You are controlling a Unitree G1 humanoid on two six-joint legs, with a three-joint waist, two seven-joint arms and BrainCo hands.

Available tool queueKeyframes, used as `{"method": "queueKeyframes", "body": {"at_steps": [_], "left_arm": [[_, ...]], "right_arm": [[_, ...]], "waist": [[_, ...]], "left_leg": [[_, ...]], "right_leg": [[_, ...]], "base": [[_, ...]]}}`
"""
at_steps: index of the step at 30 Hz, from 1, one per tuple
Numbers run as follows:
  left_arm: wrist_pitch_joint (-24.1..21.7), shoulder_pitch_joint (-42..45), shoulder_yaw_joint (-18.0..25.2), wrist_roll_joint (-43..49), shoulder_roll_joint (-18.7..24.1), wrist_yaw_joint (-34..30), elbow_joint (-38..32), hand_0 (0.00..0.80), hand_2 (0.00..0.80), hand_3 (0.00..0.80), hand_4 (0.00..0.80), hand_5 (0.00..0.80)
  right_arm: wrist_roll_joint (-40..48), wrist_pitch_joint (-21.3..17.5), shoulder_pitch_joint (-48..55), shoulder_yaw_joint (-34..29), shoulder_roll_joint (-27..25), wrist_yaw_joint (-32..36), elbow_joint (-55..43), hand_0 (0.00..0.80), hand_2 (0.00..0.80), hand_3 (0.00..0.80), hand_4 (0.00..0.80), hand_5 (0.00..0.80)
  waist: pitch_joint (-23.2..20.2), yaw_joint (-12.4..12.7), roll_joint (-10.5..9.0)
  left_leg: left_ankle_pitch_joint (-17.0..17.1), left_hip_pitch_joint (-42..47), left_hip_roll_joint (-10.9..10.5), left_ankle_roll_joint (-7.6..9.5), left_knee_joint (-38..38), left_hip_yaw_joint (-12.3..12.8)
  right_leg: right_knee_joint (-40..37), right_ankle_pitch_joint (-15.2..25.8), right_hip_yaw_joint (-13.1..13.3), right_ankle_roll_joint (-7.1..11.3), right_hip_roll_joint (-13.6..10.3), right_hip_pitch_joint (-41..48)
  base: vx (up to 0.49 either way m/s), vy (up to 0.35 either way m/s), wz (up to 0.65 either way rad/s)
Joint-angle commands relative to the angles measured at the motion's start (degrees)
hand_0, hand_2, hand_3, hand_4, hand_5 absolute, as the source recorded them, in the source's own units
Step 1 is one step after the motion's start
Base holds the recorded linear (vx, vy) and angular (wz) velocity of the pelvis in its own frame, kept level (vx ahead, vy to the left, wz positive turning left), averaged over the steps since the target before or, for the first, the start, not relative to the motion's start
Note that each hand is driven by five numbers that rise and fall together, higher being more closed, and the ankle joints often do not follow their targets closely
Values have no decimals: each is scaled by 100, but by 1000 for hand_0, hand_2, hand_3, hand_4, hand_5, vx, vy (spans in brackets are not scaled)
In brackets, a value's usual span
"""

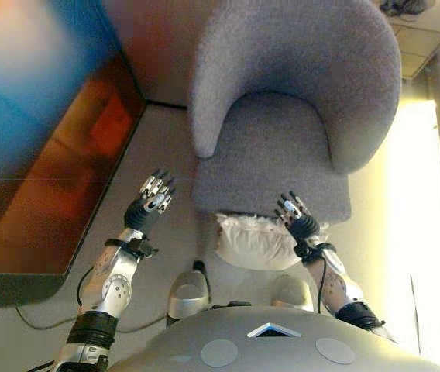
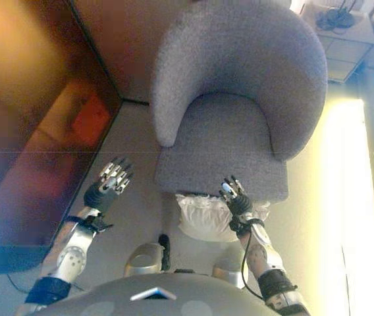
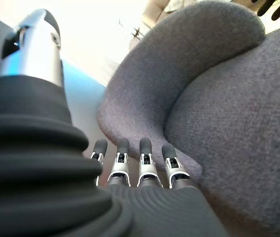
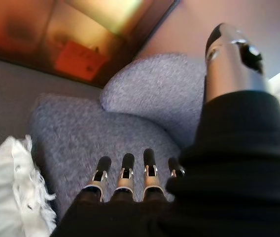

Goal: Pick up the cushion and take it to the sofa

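A white fringed cushion (image 1: 255, 242) lies on the floor against the front of a grey armchair (image 1: 282, 101); it also shows in the right wrist view (image 4: 7, 192). My right hand (image 1: 297, 219) hovers open over the cushion's right end, at the chair's front edge, holding nothing. My left hand (image 1: 149, 205) is open and empty over the floor, left of the chair. The grey chair fills the left wrist view (image 3: 219, 108).
A dark glossy panel or low table (image 1: 49, 178) with an orange patch runs along the left. A bright lit strip of floor (image 1: 421, 232) lies right of the chair.
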Motion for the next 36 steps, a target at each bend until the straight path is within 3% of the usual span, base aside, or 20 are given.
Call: {"method": "queueKeyframes", "body": {"at_steps": [1,2,4,5,8,11,13,15,16,17,19,23,27,32,36], "left_arm": [[-421,14,66,112,116,288,-493,0,0,0,0,0],[-520,13,53,155,152,377,-489,0,0,0,0,0],[-630,6,52,247,220,468,-466,0,0,0,0,0],[-660,32,65,272,222,530,-423,0,0,0,0,0],[-582,99,132,186,162,512,-359,0,0,0,0,0],[-469,174,192,378,51,547,-422,0,0,0,0,0],[-446,174,182,502,-17,667,-409,0,0,0,0,0],[-330,86,168,352,-36,568,-396,0,0,0,0,0],[-315,85,166,385,-66,636,-369,0,0,0,0,0],[-326,64,149,434,-82,695,-334,0,0,0,0,0],[-273,-79,-13,536,-127,884,-231,0,0,0,0,0],[-324,-202,-237,874,-79,1134,-194,0,0,0,0,0],[-372,-220,-321,733,-97,1173,-149,0,0,0,0,0],[-333,-401,-398,351,-147,731,-145,0,0,0,0,0],[513,-413,-289,-1235,-441,-714,-341,0,0,0,0,0]], "right_arm": [[-47,-163,-361,-83,22,22,-344,0,0,0,0,0],[-42,-176,-468,-62,-9,34,-347,0,0,0,0,0],[-27,-211,-589,-55,-53,44,-305,0,0,0,0,0],[2,-144,-654,-107,-78,39,-282,0,0,0,0,0],[1,-1,-654,-204,-135,-12,-352,0,0,0,0,0],[-21,81,-582,-211,-218,-73,-447,0,0,0,0,0],[-202,44,-600,-168,-277,-149,-405,0,0,0,0,0],[-386,-184,-621,-112,-345,-200,-368,0,0,0,0,0],[-537,-272,-677,-85,-374,-257,-321,0,0,0,0,0],[-625,-326,-695,-71,-382,-305,-314,0,0,0,0,0],[-695,-476,-722,-75,-372,-459,-344,0,0,0,0,0],[-841,-594,-623,-55,-333,-544,-524,0,0,0,0,0],[-983,-609,-563,-32,-417,-373,-644,0,0,0,0,0],[233,-340,-554,-179,-400,359,-884,0,0,0,0,0],[2028,124,-513,-404,-97,1432,-1042,0,0,0,0,0]], "waist": [[243,-190,-114],[305,-217,-189],[356,-233,-208],[334,-230,-204],[229,-227,-201],[110,-213,-178],[99,-172,-133],[92,-145,-86],[77,-115,-51],[75,-118,-27],[20,-186,30],[-54,-235,66],[-79,-261,86],[-37,-252,59],[-1,-224,26]], "left_leg": [[52,61,90,-17,-98,-168],[-31,71,224,-155,-18,-179],[-93,44,418,-271,85,-243],[-4,60,580,-353,61,-240],[217,136,851,-484,-43,-238],[469,145,1091,-575,-30,-325],[571,31,1040,-616,270,-492],[426,15,857,-558,130,-446],[383,82,735,-533,-74,-617],[416,116,711,-537,-163,-625],[514,248,718,-544,-473,-367],[582,445,642,-537,-852,-238],[614,516,624,-522,-1019,-170],[691,464,650,-531,-1108,-141],[649,424,680,-514,-987,-132]], "right_leg": [[-953,1160,0,468,-296,230],[-1480,1368,74,616,-421,151],[-1796,1425,199,727,-394,158],[-1860,1259,240,791,-273,282],[-1893,968,187,798,-38,503],[-1959,716,-1,673,231,681],[-1985,625,-61,537,338,781],[-1983,589,-166,525,307,842],[-1964,599,-105,537,287,828],[-1956,595,-102,547,277,838],[-2016,647,-246,597,189,885],[-2163,818,-478,732,3,938],[-2325,849,-557,781,33,965],[-2460,860,-636,759,145,969],[-2458,818,-594,725,189,990]], "base": [[93,-482,-26],[58,-408,-21],[49,-351,-11],[91,-290,10],[134,-169,48],[109,-123,35],[46,-83,3],[45,-7,4],[58,60,17],[51,74,6],[36,46,-1],[37,18,7],[8,8,2],[0,-21,-3],[40,-48,-2]]}}
